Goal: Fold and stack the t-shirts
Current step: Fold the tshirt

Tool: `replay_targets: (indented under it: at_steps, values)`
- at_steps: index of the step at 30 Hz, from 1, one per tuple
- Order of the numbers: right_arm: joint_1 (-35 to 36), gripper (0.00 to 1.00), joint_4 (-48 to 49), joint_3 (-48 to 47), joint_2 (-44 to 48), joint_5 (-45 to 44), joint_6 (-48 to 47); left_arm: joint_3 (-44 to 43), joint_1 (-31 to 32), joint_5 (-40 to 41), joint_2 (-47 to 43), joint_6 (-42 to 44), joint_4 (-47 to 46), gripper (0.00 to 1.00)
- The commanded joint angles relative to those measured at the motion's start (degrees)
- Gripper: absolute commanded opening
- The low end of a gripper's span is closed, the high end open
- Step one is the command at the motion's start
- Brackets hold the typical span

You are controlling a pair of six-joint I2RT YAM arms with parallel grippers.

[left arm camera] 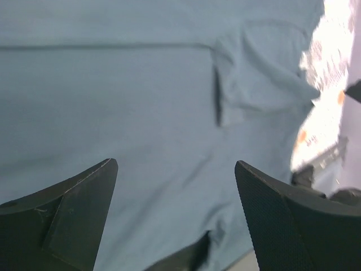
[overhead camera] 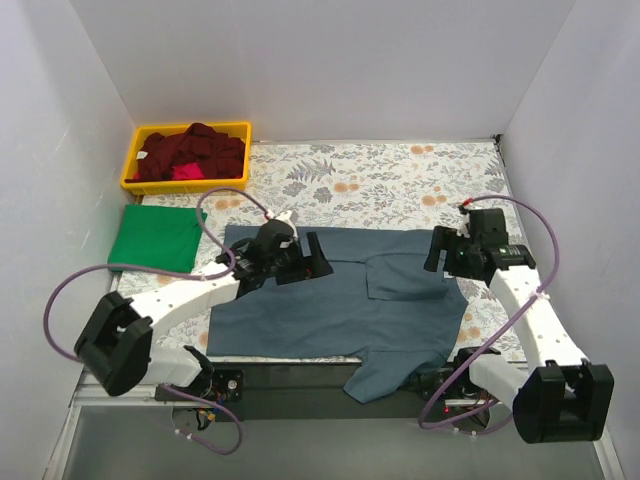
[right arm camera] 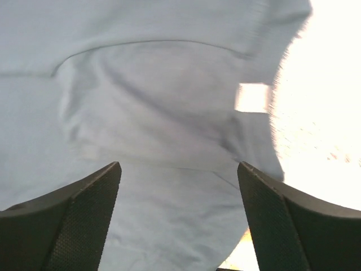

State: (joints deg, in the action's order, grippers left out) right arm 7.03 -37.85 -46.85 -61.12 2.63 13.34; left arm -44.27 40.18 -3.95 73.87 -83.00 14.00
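The slate-blue t-shirt (overhead camera: 320,305) lies spread on the floral table cloth, one sleeve folded in over its middle and another hanging over the near edge. My left gripper (overhead camera: 318,258) is open and empty above its upper left part; the left wrist view shows mostly blue cloth (left arm camera: 141,101) under the gripper (left arm camera: 176,169). My right gripper (overhead camera: 436,252) is open and empty above the shirt's right edge; the right wrist view shows cloth (right arm camera: 158,113) with a white label (right arm camera: 252,97) beyond the gripper (right arm camera: 179,172). A folded green t-shirt (overhead camera: 157,235) lies at left. Dark red and pink shirts (overhead camera: 190,155) fill the yellow bin.
The yellow bin (overhead camera: 138,140) stands at the back left corner. White walls enclose the table on three sides. The floral table cloth (overhead camera: 400,185) shows behind the blue shirt and to its right (right arm camera: 321,113).
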Motion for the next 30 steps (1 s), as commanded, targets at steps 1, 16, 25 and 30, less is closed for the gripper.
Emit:
replay_targets:
  at_steps: [1,16,25,30]
  values:
    - [-6.4,0.93,2.0,4.0,4.2,-0.4,3.9,-4.6,3.8,-1.8,6.3,-5.9,-4.4,0.85]
    - [-17.9,0.94,24.3,21.5,7.9,18.4,10.4,-21.6,13.9,-1.0,30.0,-7.9,-6.4,0.76]
    - [-18.0,0.91,27.1,23.9,6.0,21.6,8.6,-25.0,16.1,-0.7,35.6,-7.6,-5.4,0.69]
    - [-18.0,0.90,28.1,25.0,5.0,23.9,8.3,-26.0,16.9,-0.4,36.6,-7.6,-4.9,0.64]
